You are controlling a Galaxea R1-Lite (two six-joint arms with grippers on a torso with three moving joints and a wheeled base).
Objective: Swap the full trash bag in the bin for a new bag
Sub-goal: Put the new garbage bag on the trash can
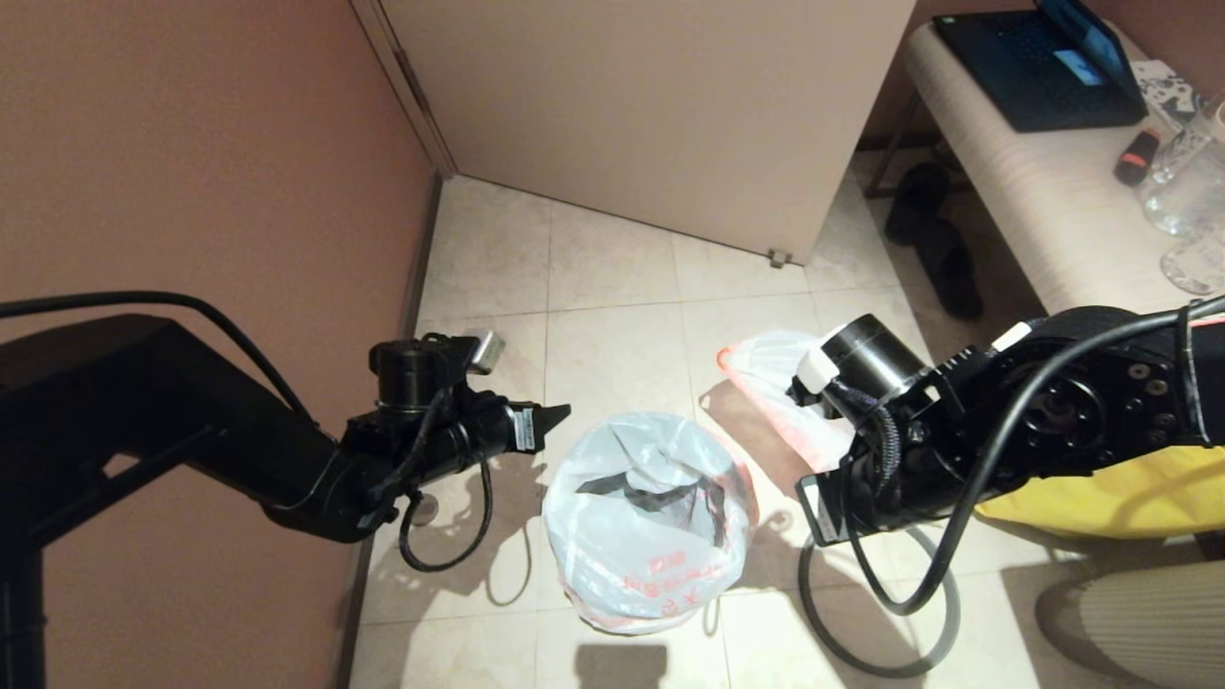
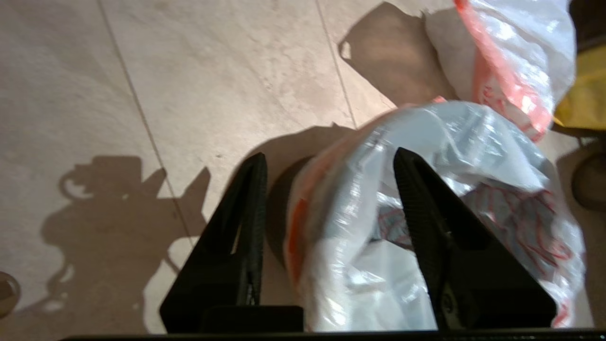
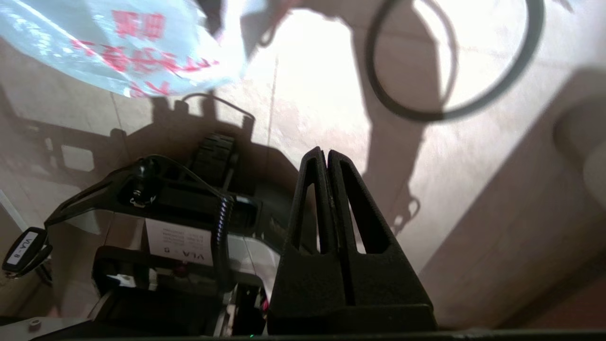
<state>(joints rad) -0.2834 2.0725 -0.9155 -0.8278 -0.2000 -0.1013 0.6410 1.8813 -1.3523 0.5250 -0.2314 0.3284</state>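
Counting two white bags (image 1: 651, 522) (image 1: 766, 368) — one grey hoop (image 1: 876, 612).

The head view looks steeply down from above at the tiled floor, with the bin (image 1: 651, 522), lined with the new bag (image 1: 612, 478), at the middle of its lower half. The left wrist view sits close beside the bin (image 2: 279, 222), facing across its mouth between the left gripper (image 2: 329, 161) fingers. The right wrist view faces the floor beside the bin, sharing the new bag (image 3: 118, 47) and the grey hoop (image 3: 450, 61) with the head view.
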